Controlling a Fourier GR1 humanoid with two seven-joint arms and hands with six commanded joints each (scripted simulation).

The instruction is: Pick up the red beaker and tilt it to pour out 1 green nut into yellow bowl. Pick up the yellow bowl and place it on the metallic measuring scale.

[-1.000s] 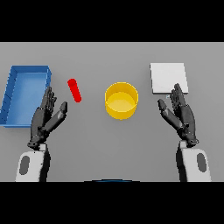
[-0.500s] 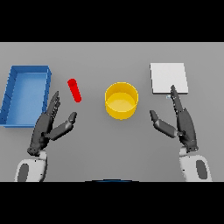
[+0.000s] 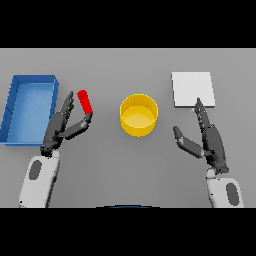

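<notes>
Left hand reaches for the red beaker, not yet gripping it.

From the left: blue tray (image 3: 15,117), then the left hand (image 3: 62,127) with spread fingers just beside the red beaker (image 3: 85,101). It should close around the beaker's middle and keep it upright. The yellow bowl (image 3: 139,115) stands in the centre, then the white scale (image 3: 193,89), and the right hand (image 3: 207,140) is relaxed and holds nothing.

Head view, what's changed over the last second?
The left hand has moved forward to the red beaker, fingers open beside it, thumb near its base, not yet gripping. The right hand drew back slightly, open. Yellow bowl, blue tray and scale stayed put.
</notes>
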